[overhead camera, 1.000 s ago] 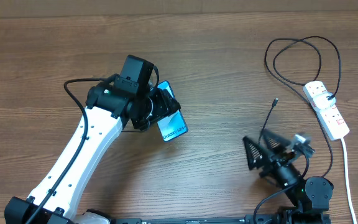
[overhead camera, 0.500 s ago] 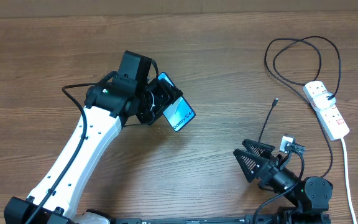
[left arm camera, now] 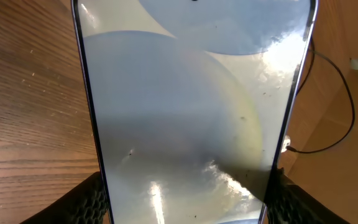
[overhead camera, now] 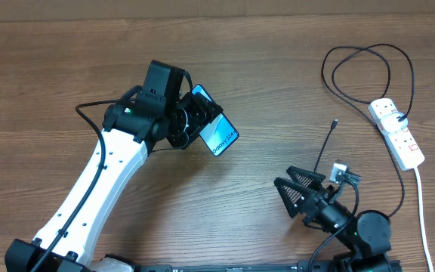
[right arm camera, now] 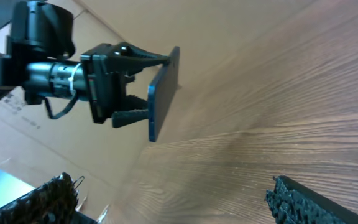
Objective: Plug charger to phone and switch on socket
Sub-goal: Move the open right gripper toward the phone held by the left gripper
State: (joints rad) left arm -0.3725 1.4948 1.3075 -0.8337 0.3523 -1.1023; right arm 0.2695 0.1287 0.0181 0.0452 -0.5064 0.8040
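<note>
Phone (overhead camera: 219,134) shifted right, gripped by left pincer (overhead camera: 195,125), right pincer (overhead camera: 296,198) spread

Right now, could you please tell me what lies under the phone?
The left claw holds the phone tilted. The right wrist view shows only bare wooden table beneath it. From overhead, the phone covers that patch, and whether its lower edge touches the wood is unclear.
</note>
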